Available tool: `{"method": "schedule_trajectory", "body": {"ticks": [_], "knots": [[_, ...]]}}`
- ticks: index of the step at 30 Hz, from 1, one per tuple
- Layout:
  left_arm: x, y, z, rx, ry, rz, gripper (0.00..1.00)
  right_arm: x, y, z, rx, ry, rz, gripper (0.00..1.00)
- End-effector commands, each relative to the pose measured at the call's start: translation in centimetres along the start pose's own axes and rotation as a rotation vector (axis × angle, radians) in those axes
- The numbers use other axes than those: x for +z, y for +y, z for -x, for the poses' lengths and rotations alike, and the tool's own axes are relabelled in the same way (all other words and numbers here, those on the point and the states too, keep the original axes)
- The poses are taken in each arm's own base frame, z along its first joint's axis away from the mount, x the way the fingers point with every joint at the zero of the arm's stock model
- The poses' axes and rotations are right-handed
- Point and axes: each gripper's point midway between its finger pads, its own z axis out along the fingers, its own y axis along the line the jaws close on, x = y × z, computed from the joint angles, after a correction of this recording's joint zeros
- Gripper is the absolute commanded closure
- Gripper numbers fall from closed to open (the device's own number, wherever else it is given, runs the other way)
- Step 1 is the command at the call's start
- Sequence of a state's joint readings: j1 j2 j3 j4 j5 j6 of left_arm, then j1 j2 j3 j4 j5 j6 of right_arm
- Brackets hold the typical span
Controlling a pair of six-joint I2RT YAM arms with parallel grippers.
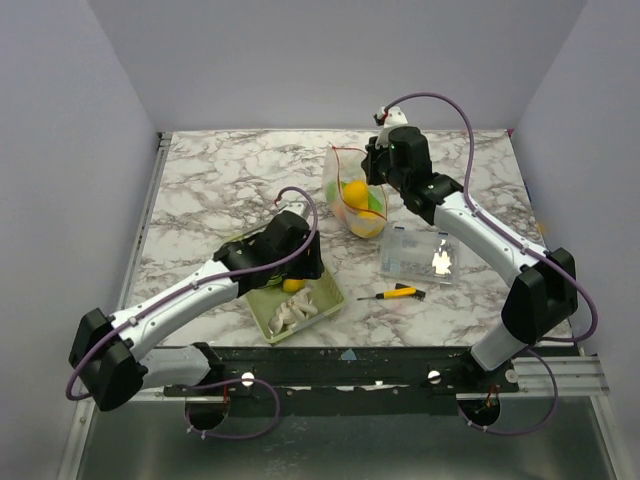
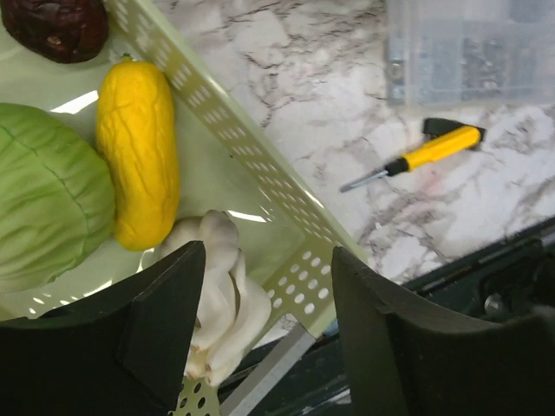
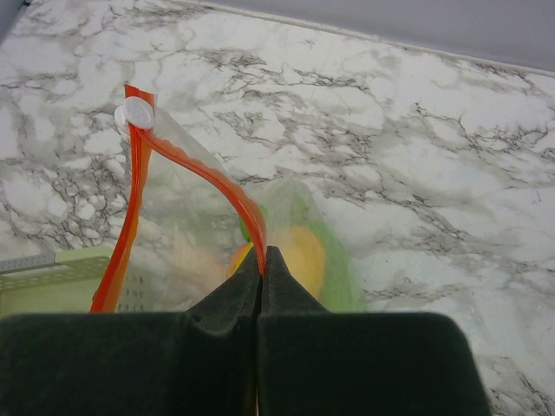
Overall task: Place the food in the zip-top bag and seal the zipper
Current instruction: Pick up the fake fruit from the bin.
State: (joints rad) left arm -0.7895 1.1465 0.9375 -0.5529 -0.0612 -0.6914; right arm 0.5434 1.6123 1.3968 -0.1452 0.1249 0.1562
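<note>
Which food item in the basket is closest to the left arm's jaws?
The white piece, at the basket's corner, seen right between the open left jaws. The yellow squash, green cabbage and dark purple piece lie farther back.

Unsealed and gaping, the clear zip-top bag [image 1: 352,200] stands upright toward the back of the marble surface [image 1: 220,170]. Inside it are an orange fruit [image 1: 355,190], a yellow piece [image 3: 303,251] and a green piece [image 3: 338,269]. The two strips of the red-orange zipper [image 3: 186,165] part below a white slider [image 3: 133,113], and one strip is pinched in the closed right pincer [image 3: 263,260]. Outside the bag, in a pale green basket [image 2: 251,147], lie a yellow squash [image 2: 134,156], a green cabbage [image 2: 43,195], a dark purple piece [image 2: 56,26] and a white piece [image 2: 221,286].
</note>
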Motion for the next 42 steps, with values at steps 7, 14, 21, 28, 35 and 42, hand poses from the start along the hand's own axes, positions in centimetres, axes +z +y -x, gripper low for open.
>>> {"method": "schedule_trajectory", "body": {"ticks": [7, 14, 21, 28, 35, 42], "knots": [[5.4, 4.0, 0.8, 0.080, -0.013, 0.296, 0.45, -1.6, 0.3, 1.4, 0.003, -0.053, 0.015, 0.99], [7.8, 5.8, -0.7, 0.137, 0.042, 0.375, 0.50, -1.5, 0.3, 1.4, 0.000, -0.052, 0.016, 0.99], [8.9, 7.9, -2.1, 0.174, 0.093, 0.464, 0.43, -1.0, 0.2, 0.7, -0.004, -0.035, 0.014, 0.99], [10.0, 7.7, -3.4, 0.171, 0.140, 0.439, 0.46, -0.8, 0.3, 0.3, -0.005, -0.026, 0.016, 0.99], [10.2, 8.0, -3.6, 0.187, 0.150, 0.451, 0.41, -1.0, 0.3, 0.4, -0.005, -0.030, 0.017, 0.99], [10.1, 8.6, -3.8, 0.196, 0.157, 0.474, 0.46, -1.1, 0.2, 0.2, -0.004, -0.026, 0.016, 0.99]]}}
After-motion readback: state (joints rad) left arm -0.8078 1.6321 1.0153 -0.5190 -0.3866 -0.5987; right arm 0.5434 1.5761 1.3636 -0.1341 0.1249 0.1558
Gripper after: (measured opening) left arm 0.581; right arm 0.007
